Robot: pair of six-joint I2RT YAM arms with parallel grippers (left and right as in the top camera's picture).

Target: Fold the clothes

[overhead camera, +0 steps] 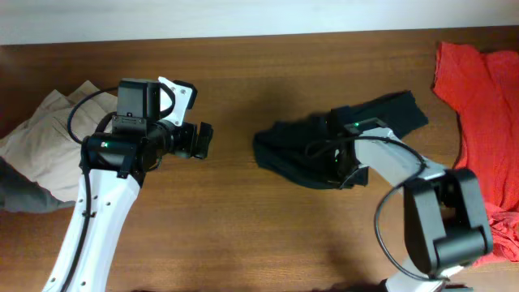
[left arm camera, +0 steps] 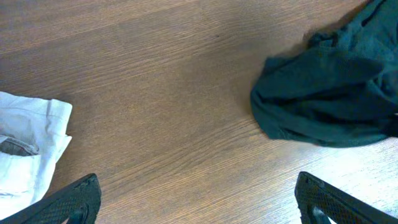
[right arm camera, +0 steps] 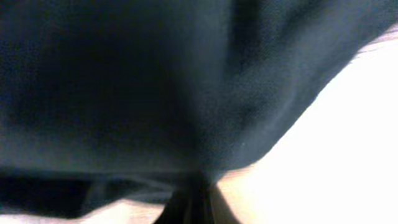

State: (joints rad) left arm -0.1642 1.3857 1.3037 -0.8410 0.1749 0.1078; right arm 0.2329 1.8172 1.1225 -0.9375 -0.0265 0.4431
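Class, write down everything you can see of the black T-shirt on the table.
The black T-shirt is a very dark, soft, matte knit, cotton by its look. It lies crumpled, not folded, on the wooden table, right of centre, with one part trailing towards the far right. Its left edge is bunched into a rounded lump. The right gripper is down on its middle, pinching the cloth. No label shows.

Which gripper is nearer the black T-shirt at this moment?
Right. The right gripper is down in the black T-shirt, touching its folds; the left gripper hangs open over the table to the shirt's left, apart from it.
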